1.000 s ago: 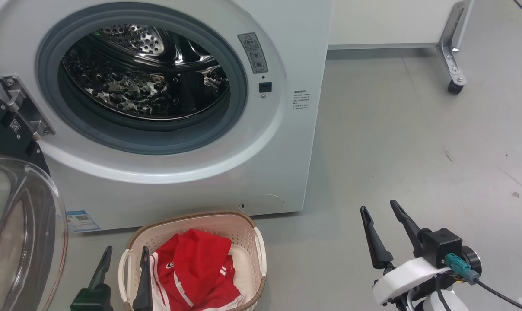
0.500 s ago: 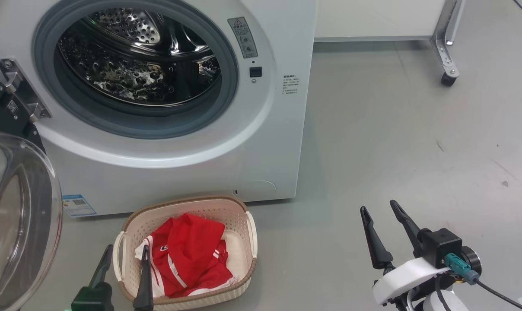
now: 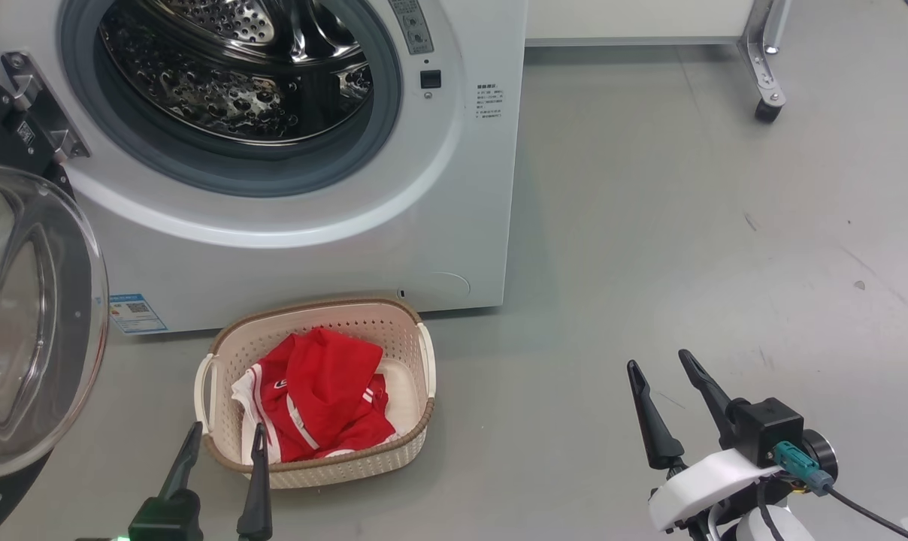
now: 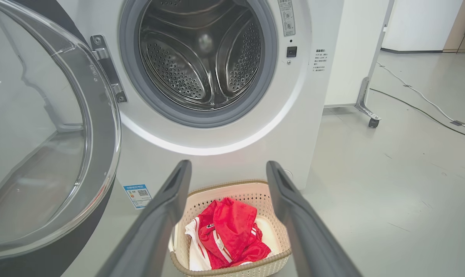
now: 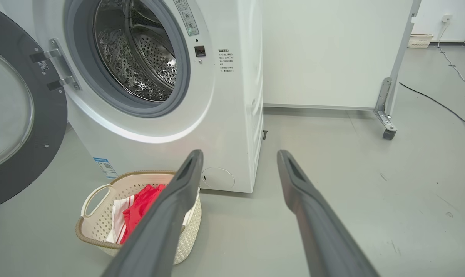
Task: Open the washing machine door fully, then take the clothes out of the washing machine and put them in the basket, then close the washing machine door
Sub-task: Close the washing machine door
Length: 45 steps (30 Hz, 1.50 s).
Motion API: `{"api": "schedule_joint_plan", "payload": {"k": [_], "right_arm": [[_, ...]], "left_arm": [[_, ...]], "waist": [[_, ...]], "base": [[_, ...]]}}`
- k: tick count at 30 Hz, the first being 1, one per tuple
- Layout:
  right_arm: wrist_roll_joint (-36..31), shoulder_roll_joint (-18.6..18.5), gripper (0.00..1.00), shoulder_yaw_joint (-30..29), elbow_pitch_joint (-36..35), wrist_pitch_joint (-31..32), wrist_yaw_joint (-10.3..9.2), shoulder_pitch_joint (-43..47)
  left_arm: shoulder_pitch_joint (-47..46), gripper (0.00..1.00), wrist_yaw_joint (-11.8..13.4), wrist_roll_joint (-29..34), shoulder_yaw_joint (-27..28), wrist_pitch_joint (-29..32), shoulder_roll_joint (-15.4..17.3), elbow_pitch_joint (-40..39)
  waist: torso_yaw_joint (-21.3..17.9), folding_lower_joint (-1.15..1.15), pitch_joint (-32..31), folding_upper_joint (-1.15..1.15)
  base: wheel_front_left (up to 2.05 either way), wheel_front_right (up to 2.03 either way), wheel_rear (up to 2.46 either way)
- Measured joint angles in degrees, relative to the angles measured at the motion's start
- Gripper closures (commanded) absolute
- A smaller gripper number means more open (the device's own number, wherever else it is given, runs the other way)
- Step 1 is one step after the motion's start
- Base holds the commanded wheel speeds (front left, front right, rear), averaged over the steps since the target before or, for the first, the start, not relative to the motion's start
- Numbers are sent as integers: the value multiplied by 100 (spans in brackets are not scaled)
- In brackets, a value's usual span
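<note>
1. Left gripper (image 3: pixel 228 428) at the lower left of the head view: two dark fingers parted wide, nothing between them, tips at the near left corner of the basket (image 3: pixel 315 306), the right one reaching over the rim in the view.
2. Right gripper (image 3: pixel 658 361) at the lower right: likewise spread and empty, above bare grey floor (image 3: pixel 687 225), well apart from the basket.
3. Basket on the floor just in front of the washing machine (image 3: pixel 311 255), below the round opening and near the blue label (image 3: pixel 137 312).
4. Clothes (image 3: pixel 319 391) heaped inside the basket: red fabric with white stripes and trim, towards its left and middle, with a bare cream patch of the bottom on the right.
5. Washing machine door (image 3: pixel 33 315) swung open at the left of the head view, hung from a metal hinge (image 3: pixel 40 113), clear glass bowl bulging outward, black rim around it.
6. Perforated steel drum (image 3: pixel 228 75) in plain sight inside the grey gasket (image 3: pixel 221 176).
7. Metal leg with a caster (image 3: pixel 762 75) on the floor to the right of the machine.
</note>
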Motion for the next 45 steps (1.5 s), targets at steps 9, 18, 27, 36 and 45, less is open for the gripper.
{"api": "schedule_joint_plan", "payload": {"k": [9, 18, 27, 36, 45], "right_arm": [[-7, 0, 0, 0, 24, 0, 1, -1], [-14, 1, 0, -3, 63, 0, 1, -1], [-22, 1, 0, -12, 102, 0, 1, -1], [-22, 1, 0, -15, 116, 0, 1, -1], [-57, 1, 0, -51, 116, 0, 1, -1]], "left_arm": [[0, 0, -1, 0, -14, -1, 0, -10], [-1, 0, -1, -1, -21, -1, 0, -9], [-1, 0, -1, -1, -23, -1, 0, -9], [-1, 0, -1, -1, -24, -1, 0, -9], [-1, 0, -1, -1, -31, -2, 0, -11]], "waist": [[28, 0, -12, 0], [35, 0, -47, 0], [44, 0, -79, 0], [63, 0, -80, 0], [114, 0, -60, 0]], "base": [[-72, 72, 0], [-32, 32, 0], [-2, 2, 0], [0, 0, 0], [0, 0, 0]]}}
